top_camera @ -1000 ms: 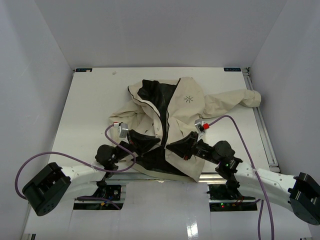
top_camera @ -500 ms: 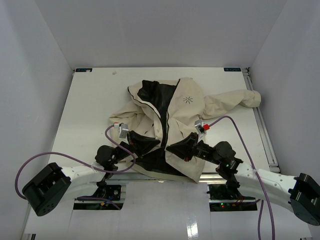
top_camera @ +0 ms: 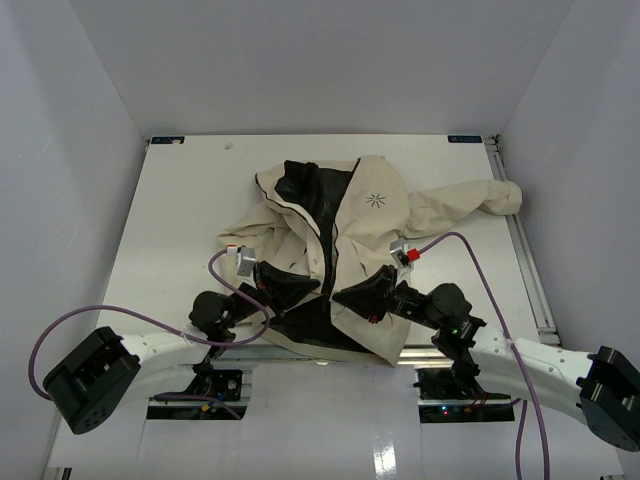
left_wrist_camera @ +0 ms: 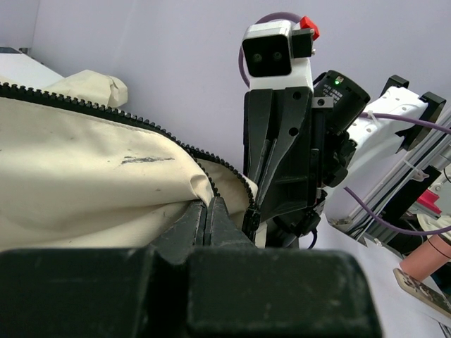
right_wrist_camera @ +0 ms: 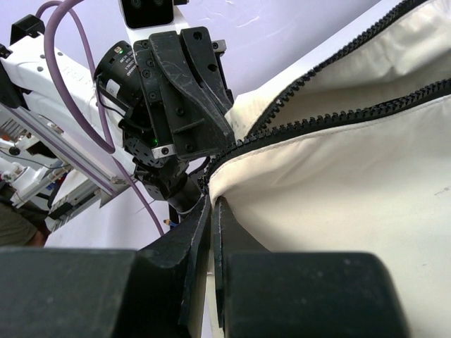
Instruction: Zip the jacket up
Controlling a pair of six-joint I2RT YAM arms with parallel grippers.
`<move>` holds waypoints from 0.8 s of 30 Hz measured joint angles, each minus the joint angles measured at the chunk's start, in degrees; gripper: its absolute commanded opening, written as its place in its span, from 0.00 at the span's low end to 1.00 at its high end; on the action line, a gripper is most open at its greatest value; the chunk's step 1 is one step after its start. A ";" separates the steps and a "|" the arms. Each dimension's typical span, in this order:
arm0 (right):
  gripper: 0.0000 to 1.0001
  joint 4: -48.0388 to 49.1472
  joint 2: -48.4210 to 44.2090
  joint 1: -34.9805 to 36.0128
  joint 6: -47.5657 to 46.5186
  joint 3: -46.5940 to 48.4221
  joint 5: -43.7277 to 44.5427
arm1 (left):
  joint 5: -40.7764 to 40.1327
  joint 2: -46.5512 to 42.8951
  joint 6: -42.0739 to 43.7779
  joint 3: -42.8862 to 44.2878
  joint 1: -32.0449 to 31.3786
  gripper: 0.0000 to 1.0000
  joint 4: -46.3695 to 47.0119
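Pale grey walls box in a white table (top_camera: 180,220). The jacket (top_camera: 372,235) lies spread across its middle, collar toward the far side and hem at the near edge between the two arms. It is open down the front with the black lining (top_camera: 315,195) showing, and one sleeve (top_camera: 470,200) is flung out to the right. Judging by its folds and creases, the cloth is light, soft and limp. It will likely sag and bunch wherever it is not held taut, so the best hold is on the stiffer zipper tape at the bottom of each front edge. Both arms are there now. The left gripper (top_camera: 300,287) has its fingers pressed together on the left panel's lower edge. The right gripper (top_camera: 345,296) pinches the right panel's edge just beside it, fingers all but closed on the cream fabric. The zipper (right_wrist_camera: 331,116) teeth are dark and look unjoined in the wrist views. A small dark starburst logo (top_camera: 377,199) marks the chest; no lettering is legible anywhere.
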 measured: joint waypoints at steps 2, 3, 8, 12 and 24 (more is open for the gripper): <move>0.08 0.13 0.08 0.00 0.06 -0.17 0.00 | -0.02 -0.64 0.02 0.00 0.00 0.00 0.02; 0.08 0.20 0.11 0.00 0.09 -0.33 -0.02 | -0.04 -0.99 0.02 0.00 0.00 0.00 0.04; 0.08 0.59 1.38 0.00 0.57 -0.72 -0.44 | -0.40 -1.83 0.04 0.00 0.00 0.00 0.02; 0.08 0.90 2.29 0.00 0.96 -0.72 -0.85 | -0.61 -1.87 0.11 0.00 0.00 0.00 0.04; 0.08 2.67 3.61 0.00 1.36 -0.72 -1.29 | -0.61 -0.32 0.03 -0.02 0.00 0.00 0.04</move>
